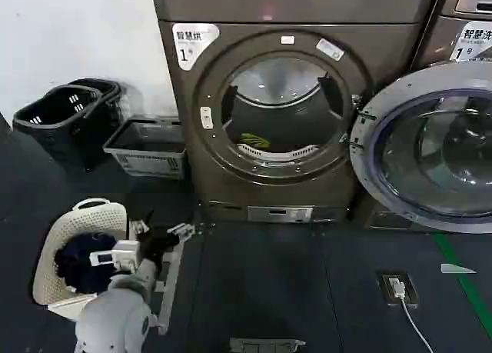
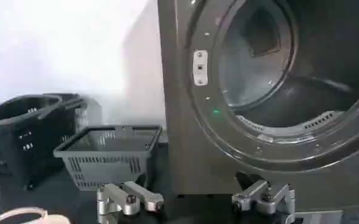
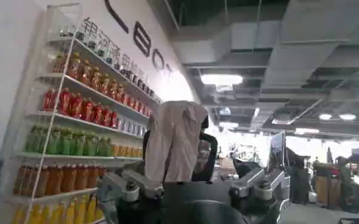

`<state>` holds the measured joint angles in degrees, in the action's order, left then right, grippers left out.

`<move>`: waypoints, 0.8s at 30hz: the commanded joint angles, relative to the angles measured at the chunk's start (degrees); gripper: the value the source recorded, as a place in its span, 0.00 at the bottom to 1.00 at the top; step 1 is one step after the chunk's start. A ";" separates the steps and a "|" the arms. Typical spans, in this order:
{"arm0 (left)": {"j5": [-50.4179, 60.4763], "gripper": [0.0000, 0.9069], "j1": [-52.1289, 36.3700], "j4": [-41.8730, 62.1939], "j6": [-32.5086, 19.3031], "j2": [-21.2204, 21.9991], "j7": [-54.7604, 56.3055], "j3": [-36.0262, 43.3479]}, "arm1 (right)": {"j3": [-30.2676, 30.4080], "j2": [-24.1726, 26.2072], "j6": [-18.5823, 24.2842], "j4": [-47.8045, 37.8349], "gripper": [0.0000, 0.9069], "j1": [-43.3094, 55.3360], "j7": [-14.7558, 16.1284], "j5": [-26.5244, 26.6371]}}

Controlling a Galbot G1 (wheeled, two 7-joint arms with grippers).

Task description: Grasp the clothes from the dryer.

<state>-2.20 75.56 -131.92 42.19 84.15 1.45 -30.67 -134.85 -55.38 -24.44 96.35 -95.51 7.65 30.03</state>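
The dryer (image 1: 307, 191) is a bronze-brown front loader with a white "1" label, and its grey-rimmed glass door (image 1: 430, 149) is swung open to the right. The clothes (image 1: 254, 141), a small yellow-green garment, lie on the drum floor just inside the round porthole. My left gripper (image 1: 164, 231) hovers low over the dark floor, left of and in front of the dryer, far from the clothes. In the left wrist view this left gripper (image 2: 194, 201) is open and empty, facing the dryer (image 2: 185, 134). My right gripper (image 3: 194, 189) is open and empty, pointing away into the room.
A white laundry basket (image 1: 54, 245) with dark navy clothes stands beside my left arm. A grey crate (image 1: 147, 147) and black baskets (image 1: 65, 118) line the wall to the left of the dryer. A floor socket with a cable (image 1: 397, 288) lies at the right.
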 commanded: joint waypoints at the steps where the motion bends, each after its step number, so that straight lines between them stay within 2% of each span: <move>1: 0.07 1.00 -0.11 0.20 2.81 -0.10 -0.20 0.07 | 0.44 -0.05 1.15 -0.13 1.00 0.02 -0.98 -0.06; 3: 0.17 1.00 -0.12 0.35 2.81 -0.08 -0.19 0.15 | 1.01 -0.36 4.85 -0.66 1.00 -0.09 -1.22 0.80; 8: 0.83 1.00 0.25 0.30 2.81 0.35 -0.12 1.25 | 1.09 -0.03 6.40 -1.50 1.00 -0.05 -1.15 0.88; 24: 0.37 1.00 1.20 -0.92 2.81 0.45 -0.11 1.56 | 0.63 -0.53 5.78 -1.44 1.00 -0.30 -1.72 1.82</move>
<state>-1.70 76.71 -132.76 42.19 84.61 1.38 -29.28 -134.27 -55.96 -19.17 94.93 -95.83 5.95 31.65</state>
